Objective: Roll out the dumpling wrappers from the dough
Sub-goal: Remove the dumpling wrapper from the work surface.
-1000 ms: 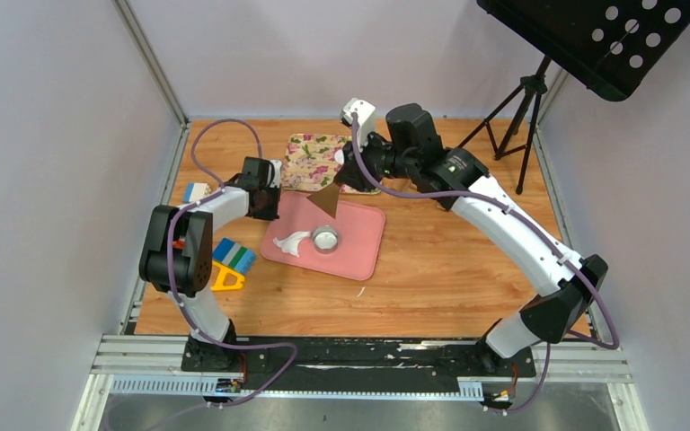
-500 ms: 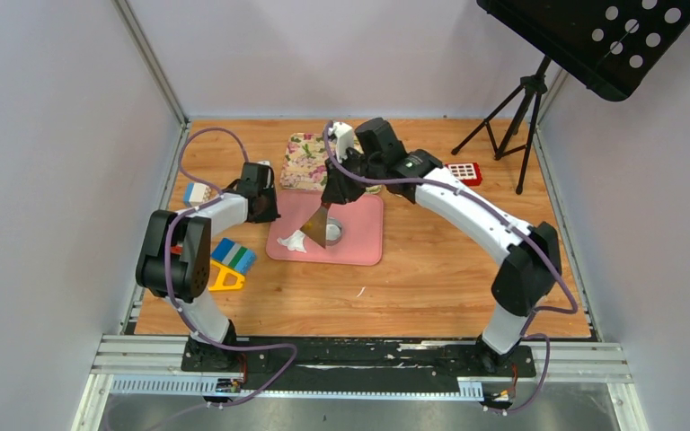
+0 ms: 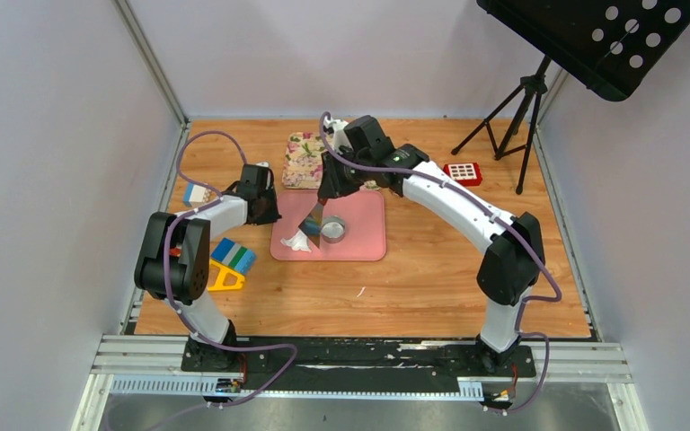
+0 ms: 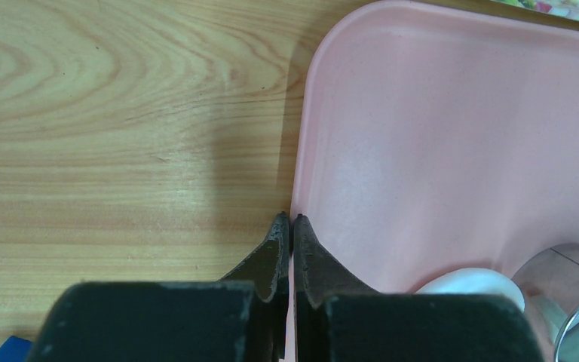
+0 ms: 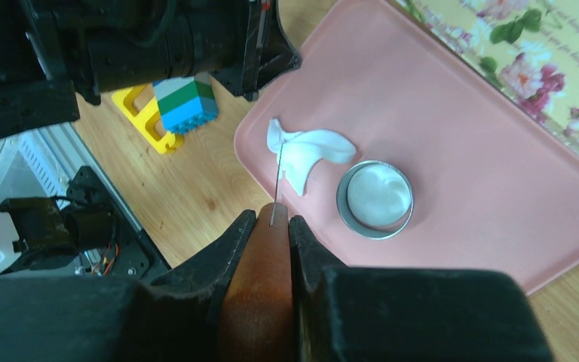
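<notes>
Clearing the trimmings looks like the step in hand. The right gripper [image 5: 271, 222] is clamped on the brown handle of a scraper [image 5: 260, 286], blade pointing down at the ragged dough scrap [image 5: 301, 151]. The scrap lies curled on the pink tray [image 4: 437, 136] near its left edge, just beside the ring cutter [image 5: 375, 198]. A round white dumpling wrapper [image 5: 378, 194] sits inside the ring, cut but not lifted out. The left gripper [image 4: 292, 226] has its fingers closed at the tray's left rim, apparently pinching it to steady the tray.

Next move, as I judge it: get the thin blade edge flat under the scrap and sweep it away from the ring. Soft dough may smear or cling to the blade. Avoid nudging the cutter.
</notes>
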Tool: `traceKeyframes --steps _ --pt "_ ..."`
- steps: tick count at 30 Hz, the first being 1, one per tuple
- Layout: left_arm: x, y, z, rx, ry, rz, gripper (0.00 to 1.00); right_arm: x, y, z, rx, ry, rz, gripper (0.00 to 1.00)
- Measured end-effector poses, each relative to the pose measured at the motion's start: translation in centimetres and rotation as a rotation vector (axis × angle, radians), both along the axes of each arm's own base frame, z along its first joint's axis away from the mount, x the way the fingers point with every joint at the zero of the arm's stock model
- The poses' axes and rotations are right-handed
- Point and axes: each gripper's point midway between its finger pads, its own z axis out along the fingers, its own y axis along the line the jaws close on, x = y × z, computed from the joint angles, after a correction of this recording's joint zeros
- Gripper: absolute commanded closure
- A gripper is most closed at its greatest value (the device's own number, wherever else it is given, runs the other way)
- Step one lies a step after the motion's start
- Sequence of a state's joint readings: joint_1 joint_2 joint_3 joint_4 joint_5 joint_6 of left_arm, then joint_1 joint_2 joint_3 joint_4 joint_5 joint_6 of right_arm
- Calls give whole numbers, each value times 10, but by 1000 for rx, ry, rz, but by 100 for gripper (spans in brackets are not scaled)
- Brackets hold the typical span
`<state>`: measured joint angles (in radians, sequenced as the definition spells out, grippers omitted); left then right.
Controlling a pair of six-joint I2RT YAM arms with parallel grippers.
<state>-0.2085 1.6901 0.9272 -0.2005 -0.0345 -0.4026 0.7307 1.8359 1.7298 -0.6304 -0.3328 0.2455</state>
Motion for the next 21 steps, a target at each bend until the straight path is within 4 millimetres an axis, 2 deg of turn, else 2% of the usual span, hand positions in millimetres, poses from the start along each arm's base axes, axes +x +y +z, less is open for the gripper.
traceKeyframes --steps 3,5,12,21 --pt "0 0 0 0 0 0 100 7 7 3 -6 -15 -30 100" --pt "0 0 0 0 0 0 100 8 14 -3 -22 -13 -38 100" --pt "0 0 0 0 0 0 100 0 26 -48 -140 27 -48 100" --pt "0 -1 0 -3 0 -2 100 3 32 -50 -176 -22 -49 100"
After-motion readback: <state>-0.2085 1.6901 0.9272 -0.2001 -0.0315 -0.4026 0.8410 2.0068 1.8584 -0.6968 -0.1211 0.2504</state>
